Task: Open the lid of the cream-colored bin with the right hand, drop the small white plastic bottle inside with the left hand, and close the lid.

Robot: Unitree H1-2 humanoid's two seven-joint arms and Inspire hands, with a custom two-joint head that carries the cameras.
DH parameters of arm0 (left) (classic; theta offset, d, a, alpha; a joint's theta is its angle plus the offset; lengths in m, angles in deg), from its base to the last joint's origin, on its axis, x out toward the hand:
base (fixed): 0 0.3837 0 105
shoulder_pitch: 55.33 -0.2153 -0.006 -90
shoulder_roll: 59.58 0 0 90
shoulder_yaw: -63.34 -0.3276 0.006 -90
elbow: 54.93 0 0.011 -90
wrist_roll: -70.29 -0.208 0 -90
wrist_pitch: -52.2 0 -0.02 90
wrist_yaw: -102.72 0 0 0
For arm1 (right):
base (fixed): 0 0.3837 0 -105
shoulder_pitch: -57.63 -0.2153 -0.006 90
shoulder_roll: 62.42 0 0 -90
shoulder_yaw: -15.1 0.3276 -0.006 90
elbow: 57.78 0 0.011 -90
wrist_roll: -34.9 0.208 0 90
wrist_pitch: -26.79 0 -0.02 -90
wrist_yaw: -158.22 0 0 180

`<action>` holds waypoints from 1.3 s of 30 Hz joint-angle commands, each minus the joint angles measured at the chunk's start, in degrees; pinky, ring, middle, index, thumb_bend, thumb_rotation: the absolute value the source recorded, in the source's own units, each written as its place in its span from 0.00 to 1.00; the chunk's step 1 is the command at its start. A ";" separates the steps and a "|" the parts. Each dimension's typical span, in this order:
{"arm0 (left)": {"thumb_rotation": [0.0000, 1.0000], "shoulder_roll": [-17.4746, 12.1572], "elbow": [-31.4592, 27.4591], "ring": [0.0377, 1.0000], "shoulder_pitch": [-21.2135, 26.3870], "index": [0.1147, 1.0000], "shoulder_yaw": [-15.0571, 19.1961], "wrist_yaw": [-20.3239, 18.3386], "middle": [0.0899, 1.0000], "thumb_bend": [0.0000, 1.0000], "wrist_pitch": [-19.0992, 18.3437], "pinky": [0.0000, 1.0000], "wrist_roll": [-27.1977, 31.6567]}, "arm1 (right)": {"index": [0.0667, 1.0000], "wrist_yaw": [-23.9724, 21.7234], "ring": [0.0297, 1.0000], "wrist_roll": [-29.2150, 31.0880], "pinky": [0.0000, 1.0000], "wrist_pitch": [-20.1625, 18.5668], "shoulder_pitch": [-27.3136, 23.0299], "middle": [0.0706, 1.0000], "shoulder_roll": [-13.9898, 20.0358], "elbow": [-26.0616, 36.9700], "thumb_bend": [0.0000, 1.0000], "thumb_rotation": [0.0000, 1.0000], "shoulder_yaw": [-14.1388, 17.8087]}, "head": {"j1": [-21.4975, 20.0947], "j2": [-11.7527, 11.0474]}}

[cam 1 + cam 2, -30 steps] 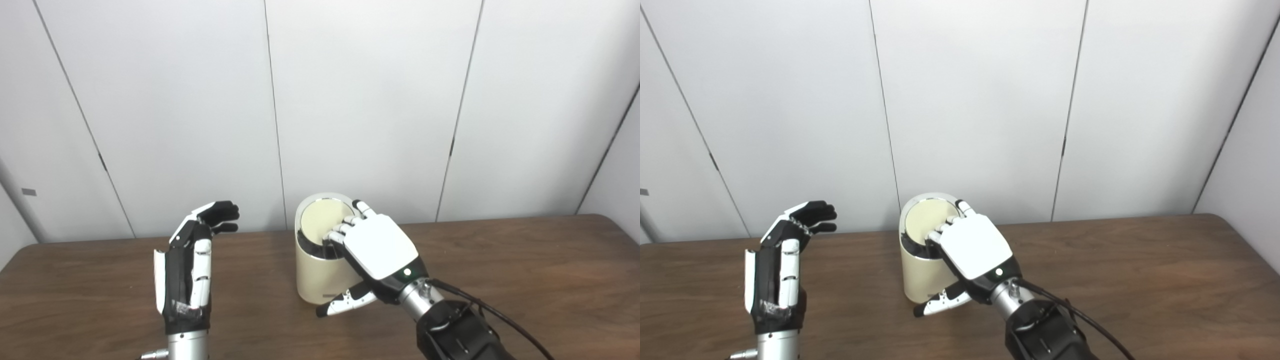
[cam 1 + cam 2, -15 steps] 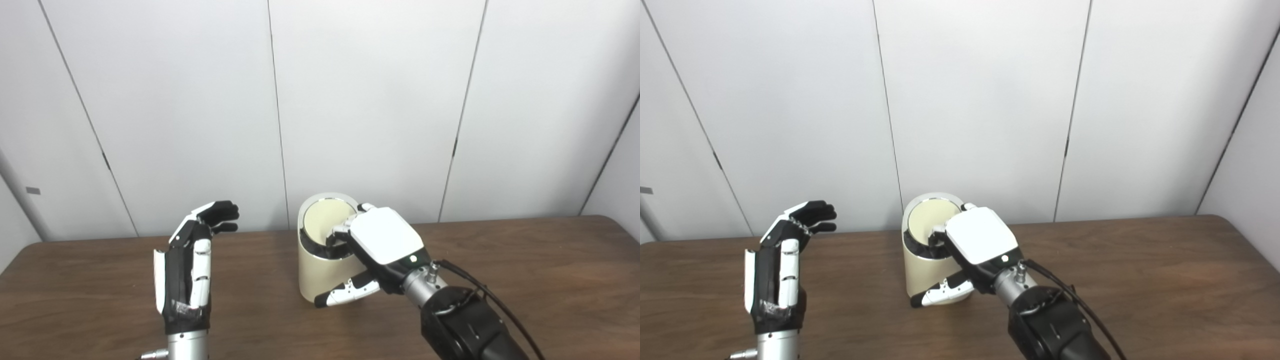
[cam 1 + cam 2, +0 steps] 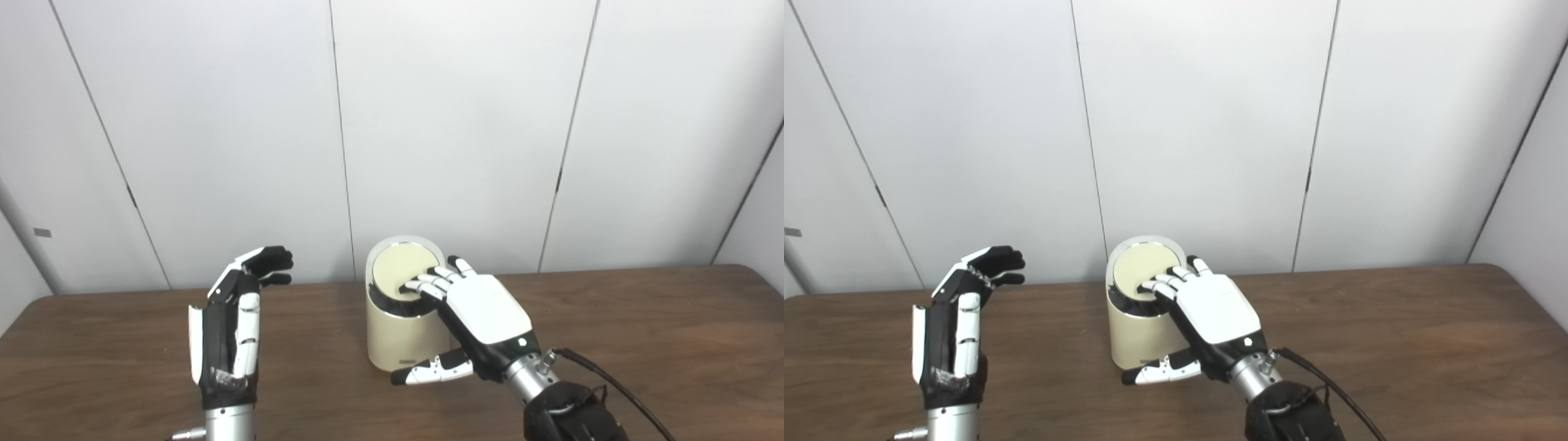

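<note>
The right hand [image 3: 484, 306] is lying spread, fingertips [image 3: 411, 285] touching the lid [image 3: 398, 272] of the bin [image 3: 392, 337]; the left hand [image 3: 229, 334] is upright, part open and empty, well apart.

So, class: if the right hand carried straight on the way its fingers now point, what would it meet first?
The right hand already has its fingers over the cream lid of the bin; the lid comes first, though contact is unclear.

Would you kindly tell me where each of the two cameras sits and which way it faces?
Left eye view: on the head, facing forward and down at the wooden table; left hand and right hand show.
Right eye view: beside it, a little rightward, same aim; both hands show.
Shared: round cream-colored bin, right fingers on its lid.
</note>
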 commanded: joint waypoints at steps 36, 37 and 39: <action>0.79 -1.61 -0.91 0.65 1.37 0.63 0.85 -0.59 0.64 0.35 1.62 0.59 0.64 | 0.78 26.78 0.79 34.96 0.68 18.13 9.87 0.80 -5.90 -1.23 0.38 0.75 16.20 | -0.42 -0.29; 0.79 -1.71 -0.91 0.65 1.35 0.63 0.88 -0.60 0.64 0.35 1.66 0.59 0.62 | 0.78 26.82 0.79 36.58 0.69 18.50 10.14 0.80 -6.17 -1.52 0.34 0.73 16.63 | -0.35 -0.25; 0.77 -1.86 -1.14 0.65 1.27 0.63 1.12 -0.50 0.64 0.33 1.22 0.59 0.71 | 0.78 26.82 0.80 39.04 0.71 19.63 10.46 0.80 -6.42 -2.11 0.29 0.72 17.20 | 0.23 -0.34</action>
